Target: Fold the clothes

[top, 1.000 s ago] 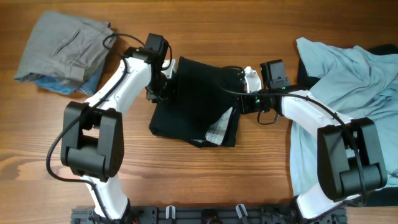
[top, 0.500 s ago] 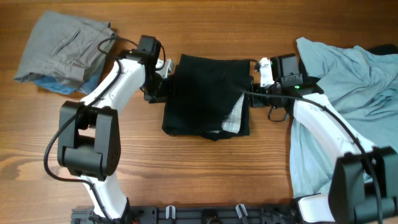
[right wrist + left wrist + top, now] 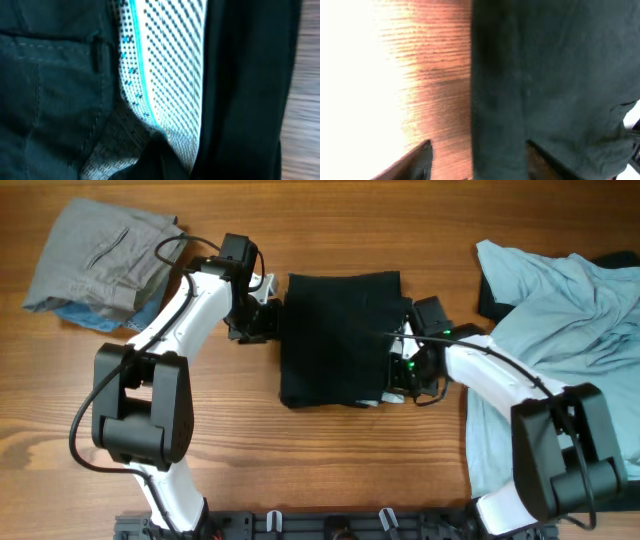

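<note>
A black garment (image 3: pixel 335 335) lies folded in a rough rectangle at the table's middle. My left gripper (image 3: pixel 264 320) is at its left edge. In the left wrist view the jaws (image 3: pixel 477 162) are open, with the garment's edge (image 3: pixel 500 100) between them. My right gripper (image 3: pixel 400 372) is low on the garment's lower right edge. The right wrist view is filled by black cloth (image 3: pixel 55 90) and a white dotted lining (image 3: pixel 170 65). The dark fingers (image 3: pixel 170 160) look closed together against the lining. A bit of the lining shows in the overhead view (image 3: pixel 384 396).
A pale blue garment (image 3: pixel 560 350) lies spread out at the right, over something dark (image 3: pixel 615 265). Folded grey trousers (image 3: pixel 100 255) sit on a blue item (image 3: pixel 95 318) at the far left. The table's front edge carries a black rail (image 3: pixel 330 525).
The right gripper has moved from the garment's top right corner down to its lower right edge. The white lining is now mostly covered. The garment has squared up and shifted slightly right.
</note>
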Robot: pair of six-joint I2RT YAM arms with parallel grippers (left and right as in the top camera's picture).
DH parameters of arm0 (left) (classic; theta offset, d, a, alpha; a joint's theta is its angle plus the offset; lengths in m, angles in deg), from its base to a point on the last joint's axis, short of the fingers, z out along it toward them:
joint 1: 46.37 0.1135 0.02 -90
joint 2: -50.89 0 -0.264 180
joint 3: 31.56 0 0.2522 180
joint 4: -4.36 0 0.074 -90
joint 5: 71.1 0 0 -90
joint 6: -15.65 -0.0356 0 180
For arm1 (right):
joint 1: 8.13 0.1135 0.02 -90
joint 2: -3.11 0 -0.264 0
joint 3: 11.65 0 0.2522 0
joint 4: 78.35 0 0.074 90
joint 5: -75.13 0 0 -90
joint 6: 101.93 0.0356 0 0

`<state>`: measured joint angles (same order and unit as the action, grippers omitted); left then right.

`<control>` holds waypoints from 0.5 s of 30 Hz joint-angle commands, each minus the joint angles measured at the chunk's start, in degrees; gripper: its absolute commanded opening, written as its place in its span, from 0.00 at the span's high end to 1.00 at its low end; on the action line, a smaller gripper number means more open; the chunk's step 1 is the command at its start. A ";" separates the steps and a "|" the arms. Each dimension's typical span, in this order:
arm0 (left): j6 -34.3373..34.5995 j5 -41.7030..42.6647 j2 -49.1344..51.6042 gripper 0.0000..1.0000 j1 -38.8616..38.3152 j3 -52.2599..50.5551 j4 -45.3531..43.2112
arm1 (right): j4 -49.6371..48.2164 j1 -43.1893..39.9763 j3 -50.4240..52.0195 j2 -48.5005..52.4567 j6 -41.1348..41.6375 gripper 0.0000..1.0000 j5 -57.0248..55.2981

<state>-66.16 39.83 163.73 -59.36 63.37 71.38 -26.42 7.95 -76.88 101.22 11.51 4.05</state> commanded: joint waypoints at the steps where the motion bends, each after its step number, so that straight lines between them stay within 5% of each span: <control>1: -0.48 0.96 -0.44 0.54 0.37 -0.39 1.60 | 1.99 -0.83 -0.79 -7.56 -7.04 0.92 -2.86; 3: -0.48 6.82 -0.44 0.96 0.37 -0.39 4.42 | 1.31 -0.83 -0.79 -14.21 -8.44 0.92 -2.73; 5: -0.52 12.59 -0.44 0.96 0.11 -0.39 6.67 | -0.74 -0.83 -0.79 -19.47 -8.46 0.92 -2.73; 10: 3.52 11.30 -0.37 0.96 -5.18 -6.27 4.42 | -5.49 -0.83 -0.59 -22.18 -8.31 0.91 -2.78; 15: 26.62 6.49 0.07 0.96 -5.70 -21.31 -11.61 | -5.64 -0.83 -0.57 -21.49 -6.75 0.91 -2.73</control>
<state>-54.91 50.32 163.49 -66.40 48.86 65.04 -31.71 7.18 -77.27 79.01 4.34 2.34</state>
